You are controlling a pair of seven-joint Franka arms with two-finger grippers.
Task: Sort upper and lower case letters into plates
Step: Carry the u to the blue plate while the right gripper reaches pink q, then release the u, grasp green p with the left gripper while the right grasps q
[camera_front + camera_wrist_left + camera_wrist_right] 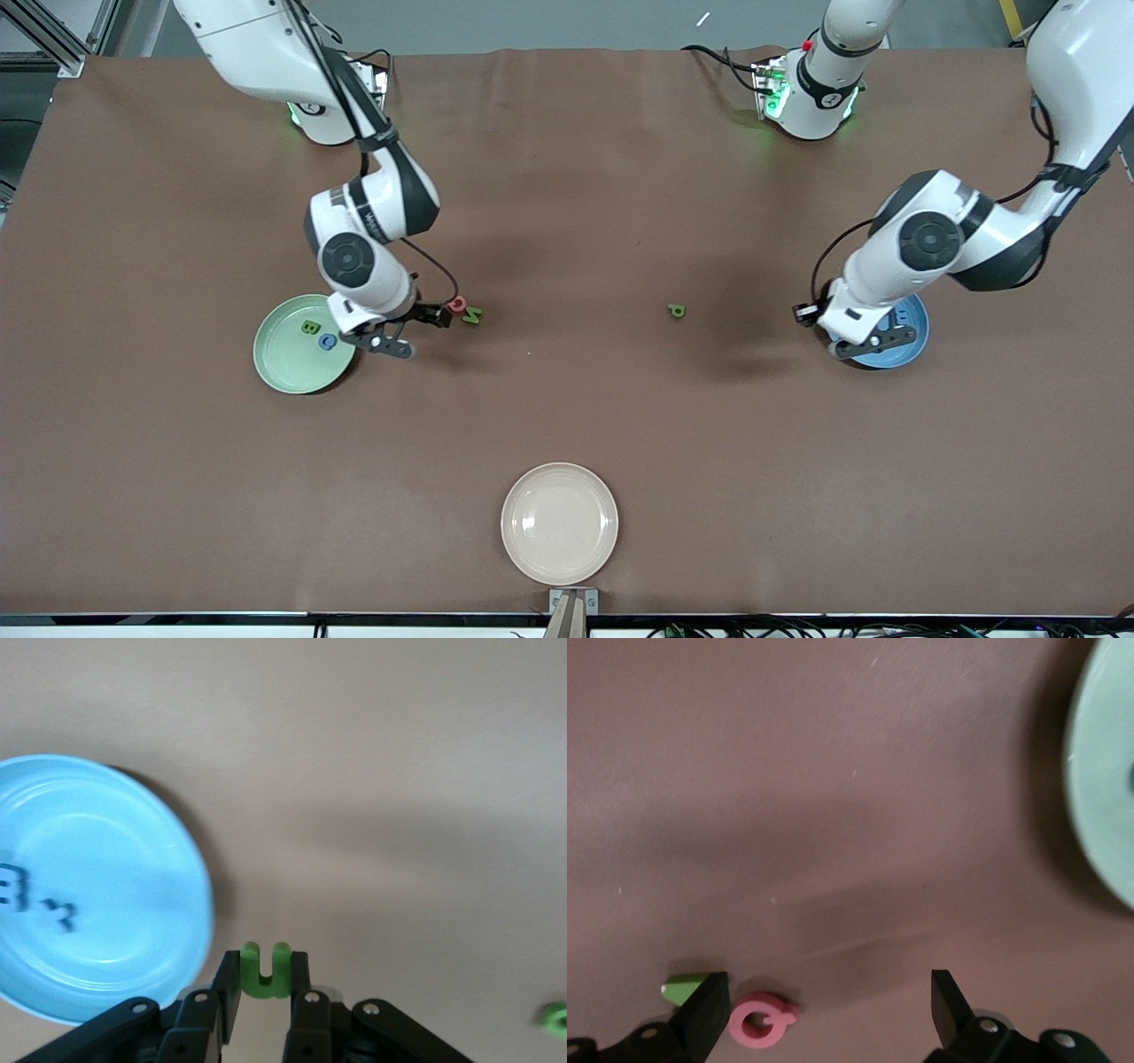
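The pale green plate (283,363) holds a green letter (310,327) and a blue letter (328,341). My right gripper (436,315) is open and low over the table beside that plate. A red Q-like letter (760,1020) lies between its jaws, close to one finger (707,1010); it also shows in the front view (457,305). A green letter (472,315) lies beside it. My left gripper (266,967) is shut on a green u-shaped letter (266,981), beside the blue plate (106,895), which holds two dark letters (58,917). Another green letter (677,310) lies mid-table.
A cream-white plate (559,523) sits near the table's front edge, nearest the front camera. The left arm covers much of the blue plate (914,324) in the front view. The brown cloth between the two plates is bare apart from the letters.
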